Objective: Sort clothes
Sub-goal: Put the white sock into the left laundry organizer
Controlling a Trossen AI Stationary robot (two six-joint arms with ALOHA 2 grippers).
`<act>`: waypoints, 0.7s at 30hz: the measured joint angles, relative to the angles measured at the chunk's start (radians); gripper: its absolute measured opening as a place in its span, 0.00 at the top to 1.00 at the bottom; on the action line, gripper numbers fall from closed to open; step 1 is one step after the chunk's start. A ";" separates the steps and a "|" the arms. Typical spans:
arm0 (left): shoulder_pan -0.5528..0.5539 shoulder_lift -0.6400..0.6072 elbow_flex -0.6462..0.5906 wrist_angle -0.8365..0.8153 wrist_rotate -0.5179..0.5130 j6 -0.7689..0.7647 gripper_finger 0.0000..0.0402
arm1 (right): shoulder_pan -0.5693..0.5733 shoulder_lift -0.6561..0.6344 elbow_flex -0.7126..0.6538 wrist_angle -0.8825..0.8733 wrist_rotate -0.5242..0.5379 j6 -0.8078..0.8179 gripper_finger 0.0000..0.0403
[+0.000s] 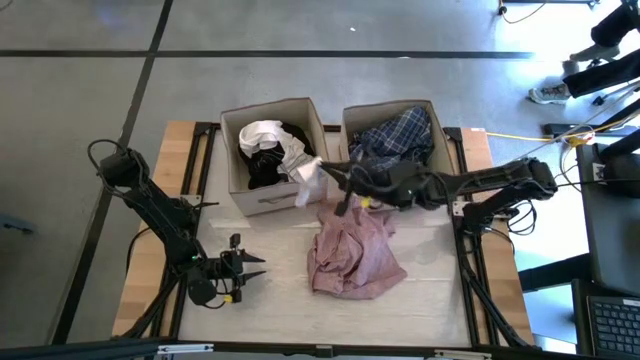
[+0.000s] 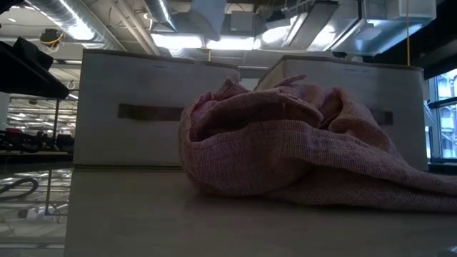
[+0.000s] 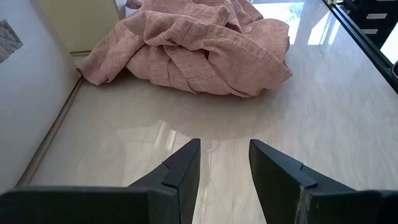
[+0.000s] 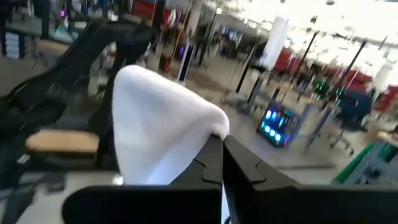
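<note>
Pale tabletop (image 1: 430, 270) at frame centre carries the pink garment (image 1: 350, 250); the right gripper (image 1: 322, 178), clenched on a white cloth (image 4: 155, 124), must release it over the left box (image 1: 262, 198), while the left gripper (image 3: 224, 162) waits half-parted, empty, lower left.

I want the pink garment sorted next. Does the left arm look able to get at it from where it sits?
Probably yes. The left gripper is open and empty, facing the pink garment, with only bare table between them. The right gripper, shut on a white piece, hangs near the boxes.
</note>
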 joint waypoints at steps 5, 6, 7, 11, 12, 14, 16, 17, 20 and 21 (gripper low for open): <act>0.000 0.000 0.000 0.000 0.000 0.000 0.68 | -0.091 0.049 0.000 0.192 -0.074 -0.047 0.99; 0.000 0.000 0.000 0.000 0.000 0.000 0.68 | -0.109 0.058 0.000 0.225 -0.090 -0.049 0.99; 0.000 0.000 0.000 0.000 0.000 0.000 0.68 | -0.129 0.067 0.000 0.255 -0.111 -0.049 0.99; 0.000 0.000 0.000 0.000 0.000 0.000 0.68 | -0.208 0.105 0.000 0.359 -0.176 -0.050 0.99; 0.000 0.000 0.000 0.000 0.000 0.000 0.68 | -0.226 0.114 0.000 0.380 -0.186 -0.049 0.99; 0.000 0.000 0.000 0.000 0.000 0.000 0.68 | -0.261 0.132 0.000 0.408 -0.196 -0.049 0.99; 0.000 0.000 0.000 0.000 0.000 0.000 0.68 | -0.291 0.149 0.000 0.410 -0.210 -0.035 0.99; 0.000 0.000 0.000 0.000 0.000 0.000 0.68 | -0.304 0.159 0.000 0.410 -0.213 -0.025 0.99; 0.000 0.000 0.000 0.000 0.000 -0.001 0.68 | -0.333 0.185 0.000 0.390 -0.214 0.001 0.99; 0.000 0.000 0.000 0.000 0.000 -0.001 0.68 | -0.338 0.193 0.000 0.382 -0.214 0.011 0.99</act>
